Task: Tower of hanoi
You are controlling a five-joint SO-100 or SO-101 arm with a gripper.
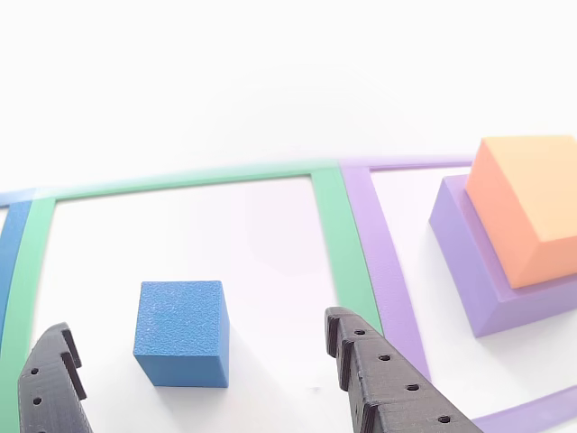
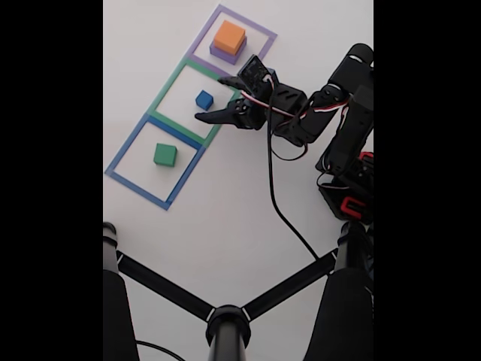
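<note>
The small blue block (image 1: 182, 332) (image 2: 204, 99) rests inside the green square outline (image 1: 343, 244) (image 2: 167, 90). My gripper (image 1: 195, 327) (image 2: 214, 101) is open just short of it, one dark finger (image 1: 383, 379) on each side, neither touching. The orange block (image 1: 534, 203) (image 2: 229, 35) sits on top of the purple block (image 1: 478, 271) (image 2: 225, 53) inside the purple outline (image 1: 388, 262) (image 2: 259, 30). Alone in the blue outline (image 2: 128, 147) lies the green block (image 2: 164, 154).
The three flat outlines run in a diagonal row on a white table. In the fixed view my arm's base (image 2: 349, 188) and cable (image 2: 282, 210) stand right of the row, with a black tripod-like stand (image 2: 225, 323) across the bottom.
</note>
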